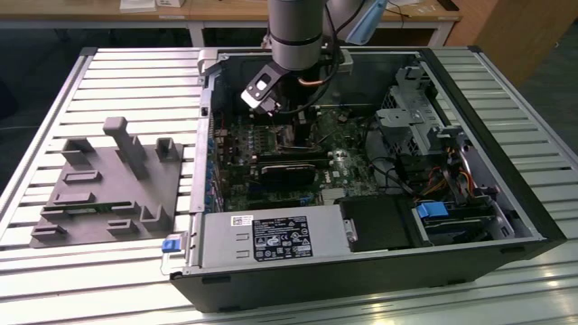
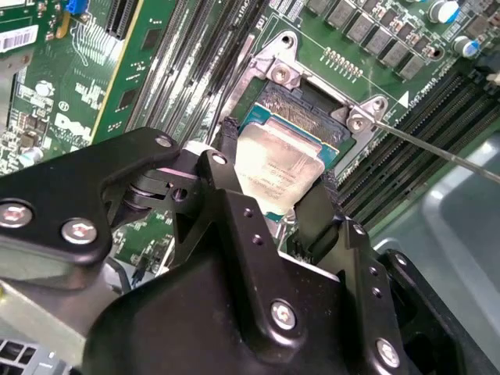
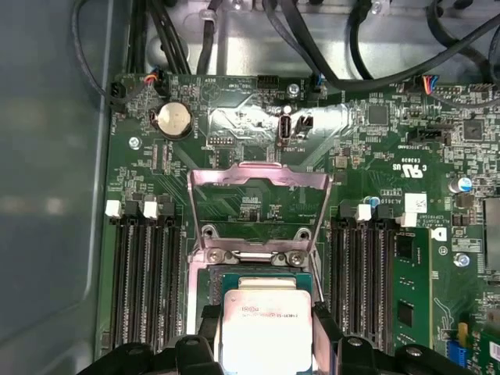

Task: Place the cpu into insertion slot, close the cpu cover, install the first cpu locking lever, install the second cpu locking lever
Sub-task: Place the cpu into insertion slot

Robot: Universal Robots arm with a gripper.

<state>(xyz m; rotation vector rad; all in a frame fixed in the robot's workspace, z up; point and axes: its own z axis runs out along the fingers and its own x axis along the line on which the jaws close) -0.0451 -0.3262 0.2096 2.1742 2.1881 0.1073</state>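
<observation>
My gripper (image 1: 287,123) reaches down into the open black computer case, over the green board. In both wrist views its black fingers (image 2: 227,144) flank the cpu (image 2: 275,166), a pale silvery square chip, and press on two opposite edges. The cpu (image 3: 266,328) sits level, directly over the insertion slot (image 2: 303,100), whose dark centre shows beyond the chip. I cannot tell whether it rests in the slot or hovers just above. The cpu cover (image 3: 258,173), a silvery window frame, stands swung open behind the slot. A thin metal lever rod (image 2: 437,148) sticks out sideways.
Long black memory slots (image 3: 141,281) run on both sides of the socket. A black heatsink block (image 1: 289,172), the power supply (image 1: 271,238) and a drive cage (image 1: 424,125) crowd the case. A grey fixture plate (image 1: 108,183) lies on the slatted table at the exterior view's left.
</observation>
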